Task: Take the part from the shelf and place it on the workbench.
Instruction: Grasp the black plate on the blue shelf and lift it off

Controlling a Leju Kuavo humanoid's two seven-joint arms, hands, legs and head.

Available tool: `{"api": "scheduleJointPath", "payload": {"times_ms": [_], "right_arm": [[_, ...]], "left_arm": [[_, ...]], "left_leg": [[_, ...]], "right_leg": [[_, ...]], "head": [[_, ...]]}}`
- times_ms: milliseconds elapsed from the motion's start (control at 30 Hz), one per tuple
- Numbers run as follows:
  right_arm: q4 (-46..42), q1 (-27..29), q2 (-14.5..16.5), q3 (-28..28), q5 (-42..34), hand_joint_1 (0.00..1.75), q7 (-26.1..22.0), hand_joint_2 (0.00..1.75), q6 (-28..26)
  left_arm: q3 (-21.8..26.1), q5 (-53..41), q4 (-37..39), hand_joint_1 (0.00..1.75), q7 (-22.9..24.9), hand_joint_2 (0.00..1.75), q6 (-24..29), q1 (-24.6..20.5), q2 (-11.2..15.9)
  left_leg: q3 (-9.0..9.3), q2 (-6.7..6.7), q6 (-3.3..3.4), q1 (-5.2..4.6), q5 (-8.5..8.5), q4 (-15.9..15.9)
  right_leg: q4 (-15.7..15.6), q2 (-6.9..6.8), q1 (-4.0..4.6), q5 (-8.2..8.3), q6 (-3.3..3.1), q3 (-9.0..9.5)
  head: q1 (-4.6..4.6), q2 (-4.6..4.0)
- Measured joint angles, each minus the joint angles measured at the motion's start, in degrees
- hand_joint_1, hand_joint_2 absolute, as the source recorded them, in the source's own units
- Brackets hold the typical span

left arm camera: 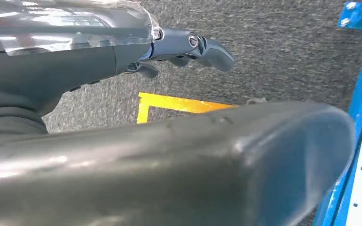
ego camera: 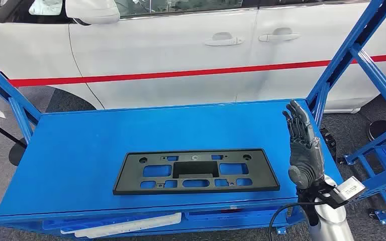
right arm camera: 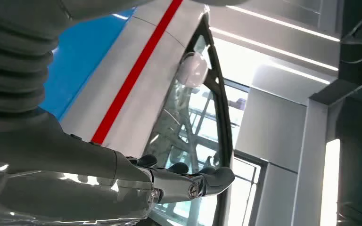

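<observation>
The right robot hand [ego camera: 301,145] stands upright over the right end of the flat blue metal counter [ego camera: 80,150], its dark fingers [ego camera: 295,118] straight, spread apart and holding nothing. The flat black plastic rectangular part with cut-out slots [ego camera: 196,171] lies flat on the counter to the left of that robot hand, near it but not touching, its long side along the counter's front edge. The left robot hand [left arm camera: 188,47] hangs over grey carpeted floor [left arm camera: 283,52] crossed by a yellow tape line [left arm camera: 179,102], beside a blue frame; its fingers are loosely extended and empty. Beyond the counter stands a white car with a red stripe [ego camera: 181,50].
</observation>
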Motion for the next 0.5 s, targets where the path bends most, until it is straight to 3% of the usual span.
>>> {"api": "scheduleJointPath", "payload": {"times_ms": [67, 100, 167, 233, 333, 400, 500], "right_arm": [[0.0, 0.2, -0.1, -0.2, 0.3, 0.00, 0.0, 0.00, 0.1], [0.0, 0.4, -0.3, -0.3, 0.6, 0.00, 0.0, 0.00, 0.1], [-0.4, 0.9, -0.7, -0.3, 1.8, 0.00, 0.0, 0.00, -0.4], [-1.4, 2.2, -1.4, 0.0, 3.1, 0.00, 0.0, 0.00, -0.9], [-3.8, 5.4, -3.0, 1.7, 5.4, 0.00, 0.0, 0.00, -1.7], [-5.7, 7.8, -4.2, 3.4, 6.8, 0.00, 0.0, 0.00, -2.4], [-8.0, 11.4, -5.9, 5.7, 8.6, 0.00, 0.0, 0.00, -4.1]], "left_arm": [[0.0, 0.0, 0.0, 0.00, 0.0, 0.00, 0.0, 0.1, 0.0], [0.0, 0.0, 0.0, 0.00, 0.0, 0.00, 0.0, 0.1, 0.0], [0.2, 0.0, 0.0, 0.00, 0.0, 0.00, 0.0, 0.1, 0.1], [0.6, 0.0, 0.0, 0.00, 0.0, 0.00, 0.0, 0.1, 0.1], [1.1, 0.0, 0.0, 0.00, -0.1, 0.00, -0.2, 0.0, 0.2], [1.3, -0.1, 0.0, 0.00, -0.2, 0.00, -0.2, 0.1, 0.2], [2.0, -0.1, 0.0, 0.00, -0.2, 0.00, -0.2, 0.2, 0.2]], "left_leg": [[-0.46, 0.00, 0.05, 0.00, 0.82, 0.4], [-0.35, 0.00, 0.15, 0.00, 2.09, -0.4], [2.58, -0.02, 0.69, -0.07, 6.41, -7.4], [5.52, -0.08, 1.30, -0.31, 8.83, -13.9], [6.24, -0.25, 2.02, -0.47, 8.98, -15.8], [6.52, -0.27, 2.67, -0.23, 9.27, -16.4], [6.70, -0.22, 3.45, -0.12, 9.40, -16.7]], "right_leg": [[0.0, 0.08, 0.04, -0.07, -0.02, 0.11], [0.0, 0.17, 0.08, -0.15, -0.01, 0.25], [0.0, 0.31, 0.13, -0.41, 0.20, 0.72], [0.2, 0.32, 0.33, -0.67, 0.67, 0.95], [0.1, 0.19, 0.46, -0.75, 1.56, 0.93], [1.2, 0.15, 0.36, -1.74, 2.13, 0.59], [10.2, 0.16, 0.11, -6.74, 2.70, -3.54]], "head": [[0.00, 0.00], [0.00, 0.00], [0.01, 0.00], [0.01, 0.00], [0.00, 0.00], [0.01, 0.00], [0.00, 0.00]]}}
